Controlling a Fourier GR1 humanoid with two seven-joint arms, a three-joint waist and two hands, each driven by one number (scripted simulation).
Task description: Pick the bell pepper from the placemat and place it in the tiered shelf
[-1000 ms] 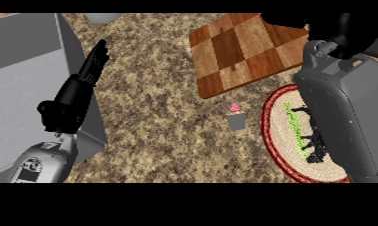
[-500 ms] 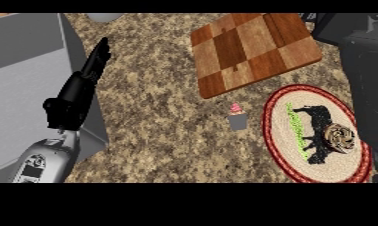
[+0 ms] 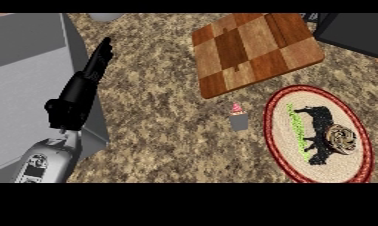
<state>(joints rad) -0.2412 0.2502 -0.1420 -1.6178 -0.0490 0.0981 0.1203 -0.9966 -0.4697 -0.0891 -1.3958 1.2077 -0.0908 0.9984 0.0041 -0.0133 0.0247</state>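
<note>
My left robot hand (image 3: 94, 67) shows near the worktop's left edge, at the end of a grey forearm that comes up from the lower left corner of the view. Its black fingers are straight and held together, pointing toward the far edge, and they have hold of nothing. The hand lies over the line where a plain grey surface (image 3: 33, 85) on the left meets the speckled brown worktop (image 3: 155, 115). My right robot hand shows nowhere in the view. Toward the middle of the worktop, well apart from my left hand, a small cupcake (image 3: 238, 116) with a pink top in a grey case stands upright on the stone. Just beside it on the right lies the round woven placemat (image 3: 284, 120), red at its rim and pale inside, near the worktop's right edge; it bears a dark animal figure (image 3: 319, 130) and a green strip. On the mat's right half, over that dark figure, sits a small round brownish object (image 3: 342, 138), striped light and dark; I cannot tell what it is, and nothing I can pick out as a bell pepper shows on the mat. Beyond the mat, toward the far right corner, a wooden checkered board (image 3: 255, 50) lies flat and turned at an angle, and a dark object (image 3: 347, 32) cuts in at that corner.
</note>
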